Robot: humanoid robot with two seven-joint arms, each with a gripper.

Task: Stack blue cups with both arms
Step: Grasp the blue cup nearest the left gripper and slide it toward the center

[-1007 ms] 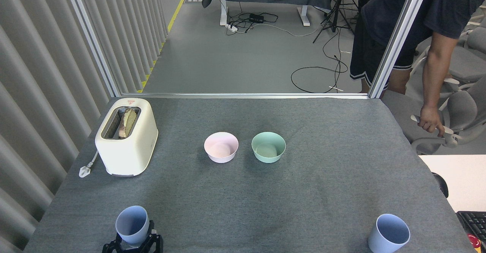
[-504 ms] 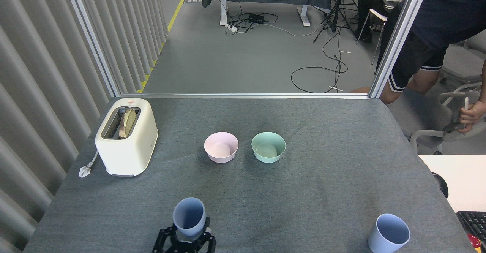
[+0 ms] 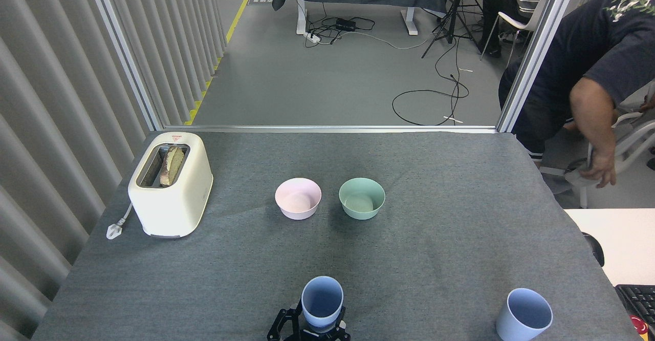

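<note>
**Blue cup riding rightward in the left gripper**

Cream plastic is sitting at the table's 9 o'clock: the toaster (image 3: 170, 185) is standing where it was a second ago, bread in its slot and its plug (image 3: 113, 230) lying on the grey cloth of the table (image 3: 440, 259) just beside it. Toward the middle, the pink bowl (image 3: 298, 198) and the mint-green bowl (image 3: 361, 198) are resting side by side, near each other but apart, neither having shifted.

At 6 o'clock, the left gripper (image 3: 309, 328) is carrying the first blue cup (image 3: 322, 301). Its black finger prongs are closing around the cup's lower body, gripping it upright with the mouth facing up. A second ago this cup was down at 7 o'clock by the left edge; half a second ago it was partway along; now it is sitting near the bottom centre, having travelled steadily to the right.

The second blue cup (image 3: 524, 314) is standing alone at 5 o'clock, well apart from the held one and unmoved. The right gripper is nowhere in the head view.

Beyond the table at 2 o'clock, a person (image 3: 578, 75) is bending lower than before.
</note>
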